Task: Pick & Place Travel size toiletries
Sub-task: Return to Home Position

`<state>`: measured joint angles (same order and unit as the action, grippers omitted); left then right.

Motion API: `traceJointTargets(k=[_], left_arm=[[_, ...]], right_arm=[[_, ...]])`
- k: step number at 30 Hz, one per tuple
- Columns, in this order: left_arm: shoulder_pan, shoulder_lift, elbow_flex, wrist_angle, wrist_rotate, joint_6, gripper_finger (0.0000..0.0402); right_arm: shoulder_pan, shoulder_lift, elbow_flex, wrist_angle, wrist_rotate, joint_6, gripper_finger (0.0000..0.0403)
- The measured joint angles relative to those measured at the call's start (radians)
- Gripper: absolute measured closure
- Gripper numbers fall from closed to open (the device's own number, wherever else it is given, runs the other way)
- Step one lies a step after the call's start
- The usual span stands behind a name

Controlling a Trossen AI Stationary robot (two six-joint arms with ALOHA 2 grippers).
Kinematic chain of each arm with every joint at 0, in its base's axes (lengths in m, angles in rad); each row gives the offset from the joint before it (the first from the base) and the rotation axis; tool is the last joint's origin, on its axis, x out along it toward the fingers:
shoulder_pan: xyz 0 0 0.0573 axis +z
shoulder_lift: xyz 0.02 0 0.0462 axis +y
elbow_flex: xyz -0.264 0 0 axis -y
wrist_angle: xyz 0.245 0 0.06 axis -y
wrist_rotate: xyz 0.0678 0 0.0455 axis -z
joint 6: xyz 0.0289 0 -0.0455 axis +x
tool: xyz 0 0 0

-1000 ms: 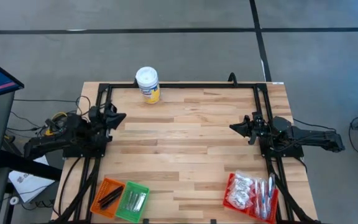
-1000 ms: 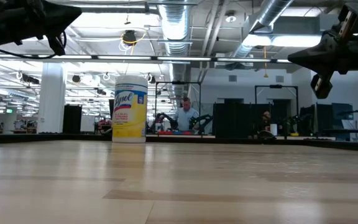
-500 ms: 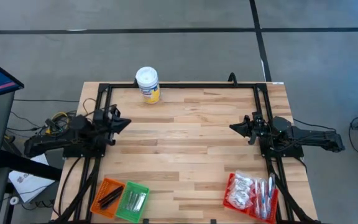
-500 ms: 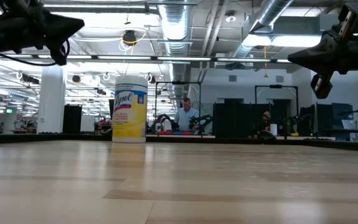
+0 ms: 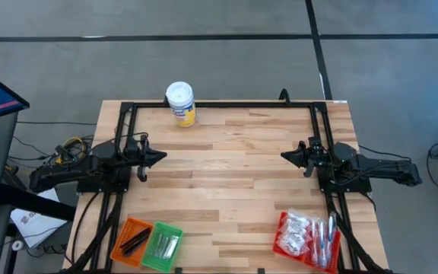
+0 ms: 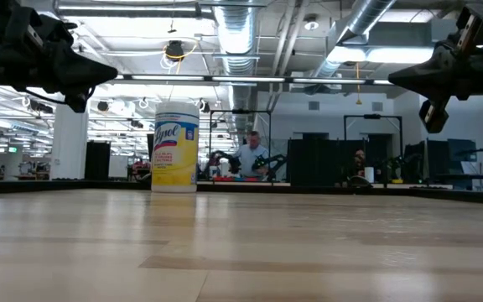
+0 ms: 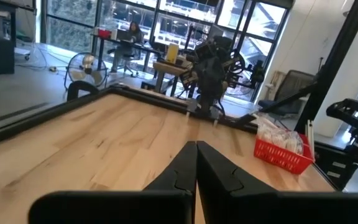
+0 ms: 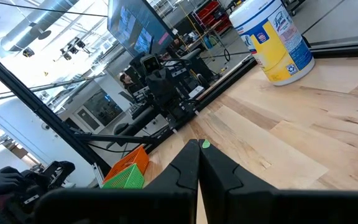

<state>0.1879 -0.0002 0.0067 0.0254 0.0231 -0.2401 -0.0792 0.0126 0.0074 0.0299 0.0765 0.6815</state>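
Pale wooden planks of the table lie bare across the middle, and a white-lidded yellow canister stands at one long edge. We find the travel size toiletries, white sachets and silvery sticks, heaped in the red basket at the opposite edge, in the corner on the right arm's side. More sit in the green basket, and dark narrow ones in the orange basket, at the left arm's corner. The left gripper hangs just inside the left edge, its fingers pressed together on nothing. The right gripper mirrors it at the right edge, likewise closed and empty. Sorting looks finished, so we judge that homing goes best with each arm folding back level, high over the baskets and clear of the black frame.
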Motion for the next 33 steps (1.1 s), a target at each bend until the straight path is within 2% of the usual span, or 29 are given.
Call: traceJointTargets(k=[12,17,23,33], left_arm=[[0.0,0.0,0.0,-0.005,-0.001,0.002,0.0401],[0.0,0.021,0.0,-0.007,-0.001,0.05,0.0401],[-0.028,0.035,0.0,-0.006,-0.001,-0.051,0.04],[-0.076,0.033,0.0,-0.001,0.0,-0.055,0.04]], right_arm=[[0.0,0.0,0.0,0.0,0.0,0.0,0.0403],[0.0,0.0,0.0,0.0,0.0,0.0,0.0403],[0.0,0.0,0.0,0.0,0.0,0.0,0.0403],[0.0,0.0,0.0,0.0,0.0,0.0,0.0403]])
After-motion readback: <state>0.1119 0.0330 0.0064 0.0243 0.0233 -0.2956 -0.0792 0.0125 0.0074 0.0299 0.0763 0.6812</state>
